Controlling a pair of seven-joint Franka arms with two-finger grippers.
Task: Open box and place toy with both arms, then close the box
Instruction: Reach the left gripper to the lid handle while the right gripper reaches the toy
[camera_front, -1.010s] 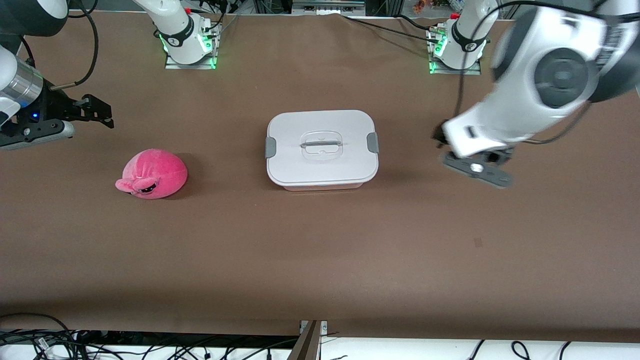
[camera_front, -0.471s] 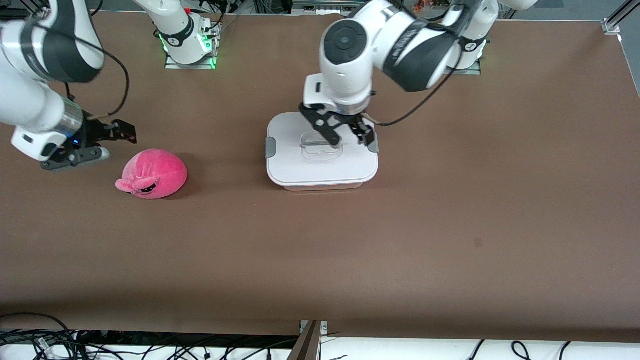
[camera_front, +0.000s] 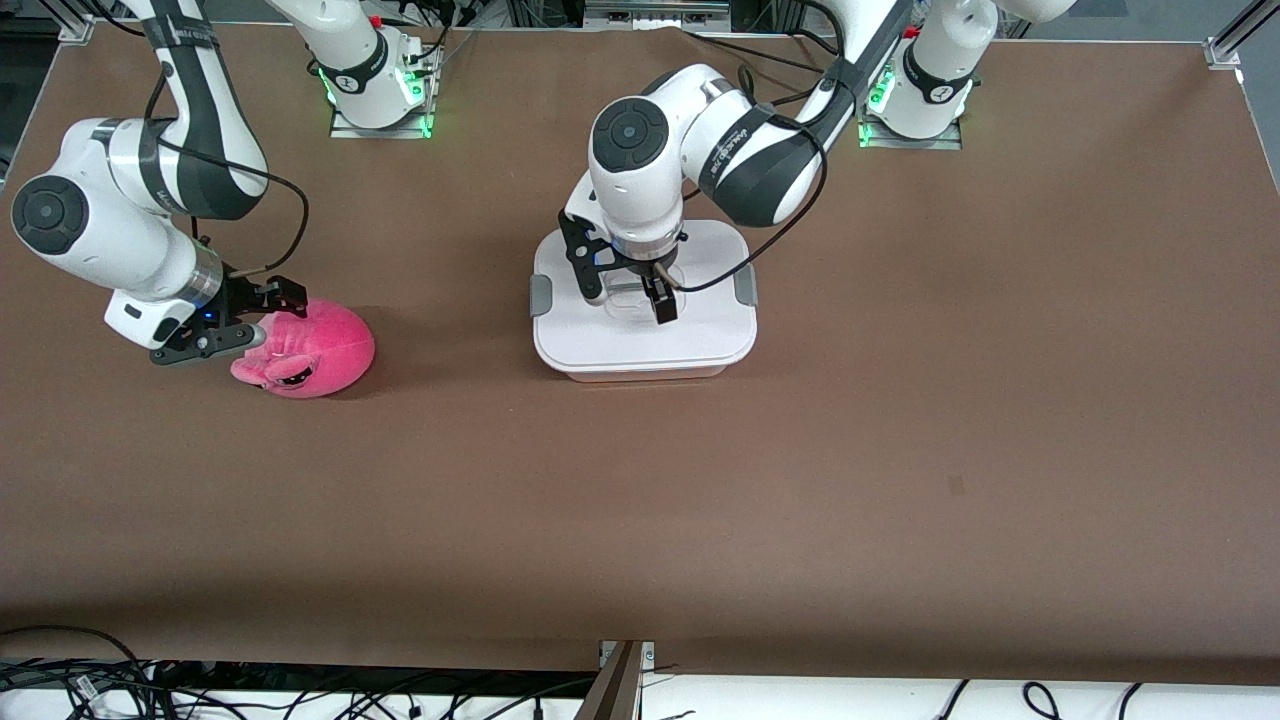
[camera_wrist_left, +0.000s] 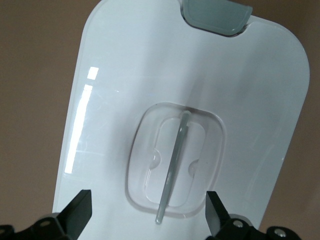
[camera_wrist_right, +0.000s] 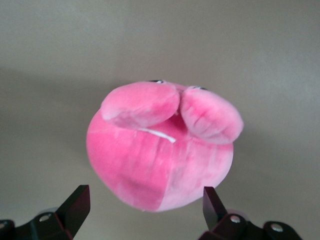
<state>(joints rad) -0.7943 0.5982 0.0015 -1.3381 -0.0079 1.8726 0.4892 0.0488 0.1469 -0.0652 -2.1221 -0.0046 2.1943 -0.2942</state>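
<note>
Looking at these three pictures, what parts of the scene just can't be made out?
- Inside of the box: its white lid is on in the front and left wrist views.
- Lid handle: in the front view the left gripper covers it.
- Toy: the right gripper overlaps one edge; contact is unclear.
- Both wrist views cut off the fingers at the frame edge.

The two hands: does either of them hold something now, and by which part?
Nothing is held. The left hand is open over the lid's handle; the right hand is open at the toy.
</note>
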